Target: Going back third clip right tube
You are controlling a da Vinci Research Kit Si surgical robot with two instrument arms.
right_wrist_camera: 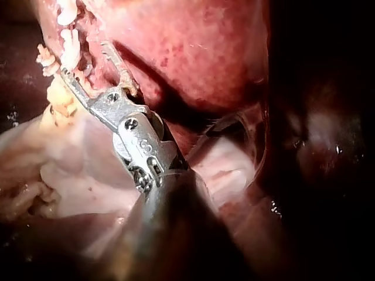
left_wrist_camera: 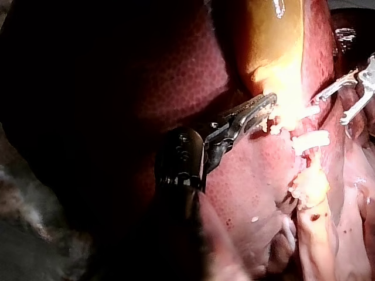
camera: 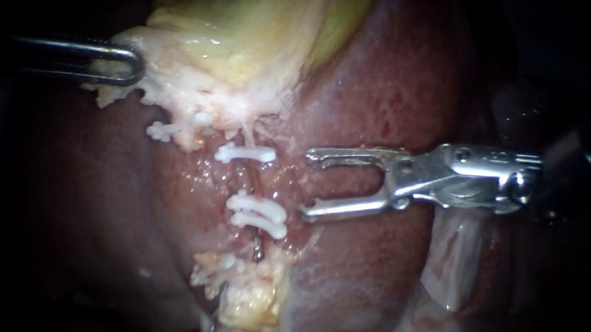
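A thin reddish tube [camera: 253,179] runs down the liver below the gallbladder [camera: 248,31]. It carries three white clips: one upper clip [camera: 246,153] and a lower pair [camera: 259,214] lying close together. My right instrument [camera: 307,186] stands just to the right of these clips, its jaws wide open and empty, apart from the tube. In the right wrist view the same open jaws [right_wrist_camera: 84,60] point toward the clips [right_wrist_camera: 70,44]. My left instrument [camera: 123,64] holds the pale lower edge of the gallbladder at the upper left, jaws shut on it [left_wrist_camera: 265,107].
Dark red liver [camera: 392,90] surrounds the field. Another white clip [camera: 171,128] sits on a stump left of the tube, and one more [camera: 228,261] lies by yellowish fatty tissue [camera: 253,297] below. Pale membrane [camera: 454,259] lies under the right shaft.
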